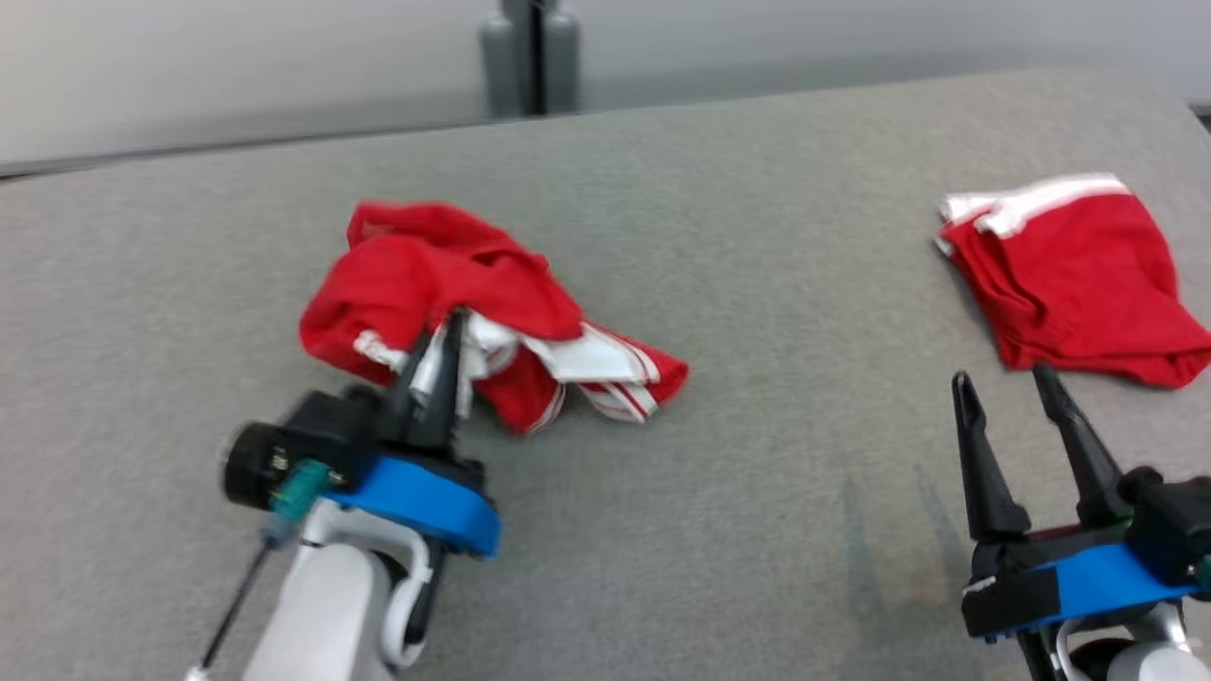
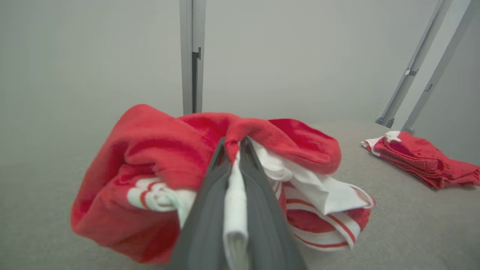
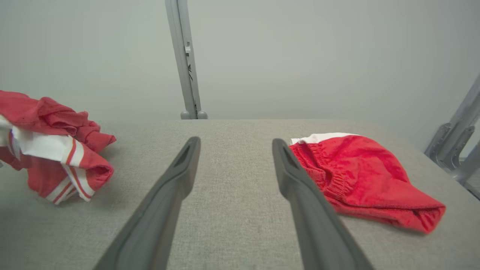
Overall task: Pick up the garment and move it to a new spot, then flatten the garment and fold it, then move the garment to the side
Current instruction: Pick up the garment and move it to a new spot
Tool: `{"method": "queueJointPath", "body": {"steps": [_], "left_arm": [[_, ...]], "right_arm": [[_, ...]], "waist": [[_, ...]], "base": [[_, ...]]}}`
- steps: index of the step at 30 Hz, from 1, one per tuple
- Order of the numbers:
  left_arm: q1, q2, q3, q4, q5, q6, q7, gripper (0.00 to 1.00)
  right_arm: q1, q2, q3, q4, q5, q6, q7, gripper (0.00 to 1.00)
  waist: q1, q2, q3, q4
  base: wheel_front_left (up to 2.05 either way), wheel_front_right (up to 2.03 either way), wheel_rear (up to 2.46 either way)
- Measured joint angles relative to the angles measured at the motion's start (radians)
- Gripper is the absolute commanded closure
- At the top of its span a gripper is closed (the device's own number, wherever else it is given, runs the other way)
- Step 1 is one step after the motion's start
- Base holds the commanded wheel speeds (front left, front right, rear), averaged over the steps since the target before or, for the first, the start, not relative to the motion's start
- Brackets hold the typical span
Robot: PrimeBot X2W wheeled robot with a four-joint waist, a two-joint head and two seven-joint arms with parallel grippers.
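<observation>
Pinched between the fingers of the left pincer point(image 1: 452, 326): a white-and-red fold of the crumpled garment point(image 1: 426, 274), with the jaws closed almost fully on the cloth. Taken near the middle of the heap and not at an edge, probably so as to carry the whole bundle at once to a new spot. Bunched up on the grey tabletop point(image 1: 719, 180), left of centre in the head view, red cloth over the top and striped white trim spilling out toward the right. Hard to tell whether resting fully on the tabletop or raised a little; a slight blur around the bundle. No flattening or folding possible in such a shape, so judged to be at the first step only. Held low over bare tabletop at the right: the right pincer point(image 1: 1003, 378), jaws wide apart, nothing between them, likely free for spreading later. Just beyond it, well apart from the bundle, a second red garment point(image 1: 1079, 274), lying flatter, apparently set aside.
</observation>
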Motion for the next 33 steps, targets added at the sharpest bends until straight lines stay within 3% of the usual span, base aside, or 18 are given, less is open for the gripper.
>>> {"method": "queueJointPath", "body": {"steps": [5, 10, 11, 12, 21, 28, 33], "left_arm": [[-0.021, -0.022, -0.147, 0.089, -0.006, -0.017, 0.025, 1.0], [-0.025, -0.028, -0.221, 0.195, -0.035, -0.02, 0.0, 0.97], [-0.029, -0.028, -0.229, 0.207, -0.035, -0.02, -0.015, 0.55], [-0.038, -0.029, -0.24, 0.213, -0.033, -0.02, -0.029, 0.0], [-0.046, -0.023, -0.253, 0.135, -0.024, -0.012, -0.1, 0.0], [0.03, 0.049, -0.119, 0.043, -0.063, 0.079, -0.109, 0.0], [0.097, 0.116, -0.017, 0.032, -0.116, 0.115, -0.109, 0.0]], "right_arm": [[-0.001, 0.006, 0.002, 0.031, 0.015, 0.0, -0.018, 0.0], [-0.005, 0.01, 0.006, 0.063, 0.026, 0.0, -0.04, 0.0], [-0.005, 0.01, 0.002, 0.067, 0.026, 0.0, -0.044, 0.0], [-0.006, 0.01, 0.001, 0.072, 0.026, 0.0, -0.044, 0.0], [-0.009, 0.011, 0.0, 0.084, 0.016, 0.0, -0.036, 0.0], [0.007, 0.012, -0.008, 0.069, 0.009, 0.0, -0.011, 0.0], [0.02, 0.012, -0.011, 0.059, 0.006, 0.0, 0.003, 0.0]], "waist": [[-0.0001, 0.0, 0.023, -0.071], [0.0, 0.0002, 0.034, -0.092], [0.0, 0.0002, 0.033, -0.09], [0.0, 0.0002, 0.03, -0.085], [-0.0002, 0.0001, -0.037, -0.001], [-0.0002, 0.0001, -0.088, 0.07], [-0.0002, 0.0001, -0.11, 0.105]], "base": [[0.0, 0.0, 0.0], [0.0, 0.0, 0.0], [0.0, 0.0, 0.0], [0.0, 0.0, 0.0], [0.0, 0.0, 0.0], [0.0, 0.0, 0.0], [0.0, 0.0, 0.0]]}}
